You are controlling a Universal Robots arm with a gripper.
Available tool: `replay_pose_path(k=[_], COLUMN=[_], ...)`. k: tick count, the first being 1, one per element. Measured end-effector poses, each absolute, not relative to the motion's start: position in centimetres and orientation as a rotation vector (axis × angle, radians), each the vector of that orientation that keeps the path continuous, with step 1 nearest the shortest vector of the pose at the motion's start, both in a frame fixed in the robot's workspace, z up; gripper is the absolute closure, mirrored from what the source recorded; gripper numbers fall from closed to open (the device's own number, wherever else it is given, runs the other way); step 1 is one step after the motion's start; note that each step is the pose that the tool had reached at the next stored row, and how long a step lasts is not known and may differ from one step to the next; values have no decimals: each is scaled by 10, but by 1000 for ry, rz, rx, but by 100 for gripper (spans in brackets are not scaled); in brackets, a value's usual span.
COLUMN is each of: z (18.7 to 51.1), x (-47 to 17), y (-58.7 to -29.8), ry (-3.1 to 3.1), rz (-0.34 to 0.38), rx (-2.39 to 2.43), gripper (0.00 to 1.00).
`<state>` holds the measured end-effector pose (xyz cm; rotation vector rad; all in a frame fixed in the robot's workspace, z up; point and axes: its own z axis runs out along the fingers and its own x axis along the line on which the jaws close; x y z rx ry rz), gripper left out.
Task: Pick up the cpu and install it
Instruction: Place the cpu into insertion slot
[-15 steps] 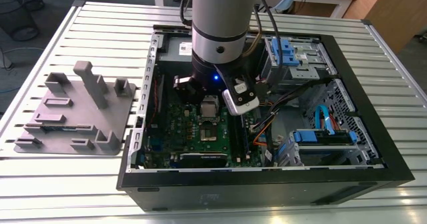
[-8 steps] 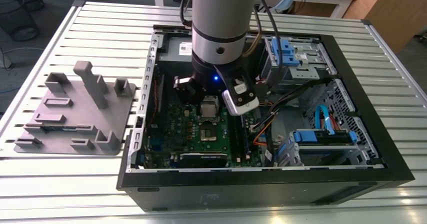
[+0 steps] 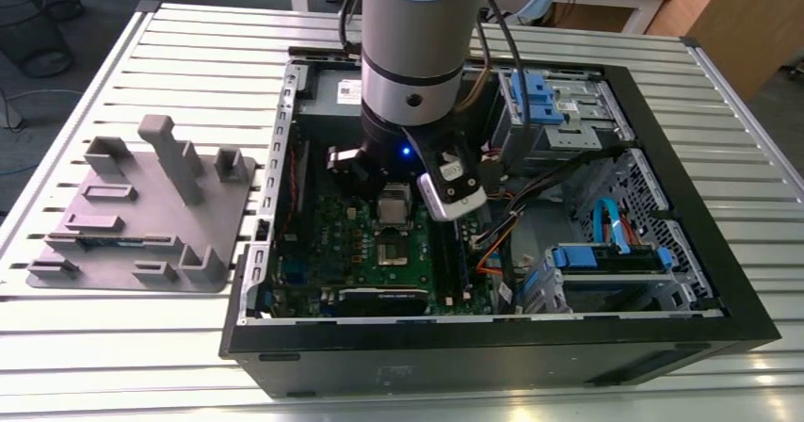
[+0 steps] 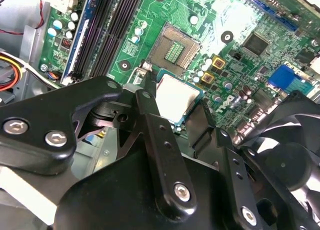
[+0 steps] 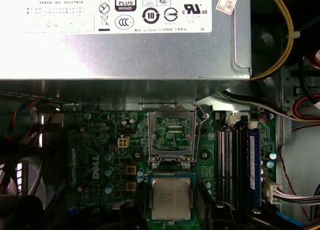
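Observation:
The cpu, a small square chip with a pale silver top, sits between the two black fingers of my gripper, which is shut on it. The chip hangs just above the green motherboard, beside the open cpu socket. In the first wrist view the cpu lies close to the socket, whose metal frame and lever stand open. In the exterior view my gripper reaches down into the open computer case over the motherboard.
A silver power supply sits near the socket. Black memory slots run beside the socket, and loose cables and blue drive bays fill the case's other side. A grey fixture plate lies on the slatted table at the exterior view's left.

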<state>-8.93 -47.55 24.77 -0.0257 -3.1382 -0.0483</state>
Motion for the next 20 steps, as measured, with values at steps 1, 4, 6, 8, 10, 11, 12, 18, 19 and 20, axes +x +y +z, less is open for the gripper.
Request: replay_pose_path(k=[1, 4, 6, 8, 10, 11, 12, 18, 19, 20], z=[247, 243, 241, 238, 235, 234, 233, 225, 224, 222], x=[-89, -89, -89, -89, -89, -89, -89, -89, -89, -89], y=[-476, -477, -479, -481, -482, -482, -483, -486, -487, -488], ry=[-3138, -3138, -3138, -3138, -3138, -3138, -3138, -3138, -3138, -3138], rz=[-48, -48, -49, -49, -48, -48, -48, -48, -48, -48], rx=[-26, -26, -26, -26, -26, -26, -26, -26, -26, -26], gripper=[53, 53, 53, 53, 53, 53, 53, 53, 53, 53])
